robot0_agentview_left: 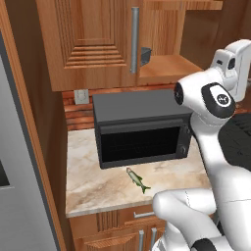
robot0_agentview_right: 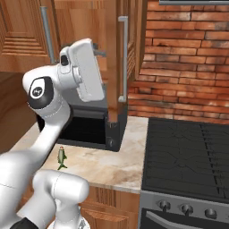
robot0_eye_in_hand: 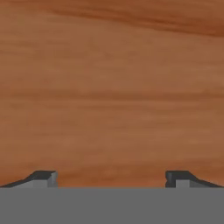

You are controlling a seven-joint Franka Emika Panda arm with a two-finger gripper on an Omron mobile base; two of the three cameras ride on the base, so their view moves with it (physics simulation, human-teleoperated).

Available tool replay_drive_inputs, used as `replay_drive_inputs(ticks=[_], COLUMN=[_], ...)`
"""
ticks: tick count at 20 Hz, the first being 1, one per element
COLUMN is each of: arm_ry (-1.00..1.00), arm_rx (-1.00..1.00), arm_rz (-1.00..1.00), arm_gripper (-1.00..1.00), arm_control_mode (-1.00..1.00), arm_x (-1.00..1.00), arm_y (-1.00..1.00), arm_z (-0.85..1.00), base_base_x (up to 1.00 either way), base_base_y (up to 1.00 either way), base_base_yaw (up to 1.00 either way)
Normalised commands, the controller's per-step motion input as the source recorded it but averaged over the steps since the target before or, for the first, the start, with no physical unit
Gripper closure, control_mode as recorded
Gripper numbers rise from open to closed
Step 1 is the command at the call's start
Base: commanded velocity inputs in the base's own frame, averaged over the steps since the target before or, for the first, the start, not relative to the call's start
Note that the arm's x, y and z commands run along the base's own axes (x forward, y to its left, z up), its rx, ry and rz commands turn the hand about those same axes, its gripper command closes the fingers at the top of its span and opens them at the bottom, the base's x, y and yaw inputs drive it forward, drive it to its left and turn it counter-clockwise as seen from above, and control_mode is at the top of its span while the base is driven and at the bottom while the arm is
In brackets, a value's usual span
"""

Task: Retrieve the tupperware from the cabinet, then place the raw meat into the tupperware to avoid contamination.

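I see the cabinet (robot0_agentview_left: 93,44) in reddish-brown wood with a darker streaked grain, its bar handle (robot0_agentview_left: 135,39) silver. The tupperware (robot0_agentview_left: 145,56) on the shelf looks dark grey. Below, the microwave (robot0_agentview_left: 142,130) is black with a finely meshed door. The raw meat (robot0_agentview_left: 138,179), a small fish, is silvery-grey with a greenish back and dark tail. The countertop (robot0_agentview_left: 98,184) is beige marble with tan veining. On my right base view the wall (robot0_agentview_right: 183,62) is red brick with thin dark joints, and the stove (robot0_agentview_right: 188,156) is black. My gripper (robot0_eye_in_hand: 112,178) has dark finger tips against warm orange-brown wood.
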Motion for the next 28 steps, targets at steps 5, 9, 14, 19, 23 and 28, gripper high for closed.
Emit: replay_drive_inputs(ticks=[5,9,14,19,23,28], arm_ry=[0.0,0.0,0.03,0.0,0.0,0.0], arm_rx=[0.01,0.05,0.1,0.17,0.15,0.09], arm_rz=[-0.17,-0.14,-0.02,0.04,0.06,0.02], arm_gripper=[-1.0,-1.0,-1.0,-1.0,-1.0,-1.0], arm_control_mode=[-1.0,-1.0,-1.0,-1.0,-1.0,-1.0], arm_x=[-0.16,-0.07,0.12,0.16,0.06,0.0], arm_y=[-0.81,-0.74,-0.44,-0.69,-0.51,-0.23], arm_z=[0.0,-0.01,-0.07,-0.27,-0.19,-0.05], base_base_x=[0.0,0.0,0.0,0.0,0.0,0.0], base_base_y=[0.0,0.0,0.0,0.0,0.0,0.0], base_base_yaw=[0.0,0.0,0.0,0.0,0.0,0.0])
